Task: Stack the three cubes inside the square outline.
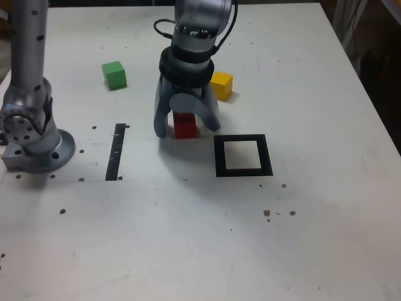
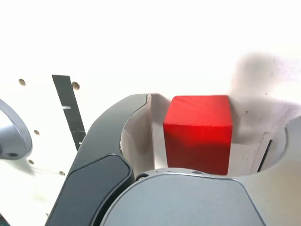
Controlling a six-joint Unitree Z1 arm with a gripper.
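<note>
The square outline (image 1: 244, 155) sits on the white table (image 1: 200, 251) and its pale centre holds nothing, not one cube inside the black tape. Count the cubes: three of them, one of each colour, all lying apart from one another on the tabletop. The green cube (image 1: 114, 74) is off toward the exterior view's left, well apart from the frame. The yellow cube (image 1: 222, 85) sits just behind the arm's wrist, toward the exterior view's right, partly hidden by it. The red cube (image 1: 185, 125) is the one in play, resting on the table just to the exterior view's left of the outline, outside its tape. The gripper (image 1: 187, 130) is down over it, pointing at the table, and its two grey jaws stand wide, one on each side of the red cube (image 2: 198, 133) with a gap showing on the side the wrist view sees clearly; the other side is too washed out to tell whether it touches. So the pincer straddles the cube with its jaws apart, and no firm grip shows. One narrow black strip (image 1: 116, 151) lies on the table to the exterior view's left, near the arm's round base (image 1: 37, 147), and small dark holes dot the surface around them.
</note>
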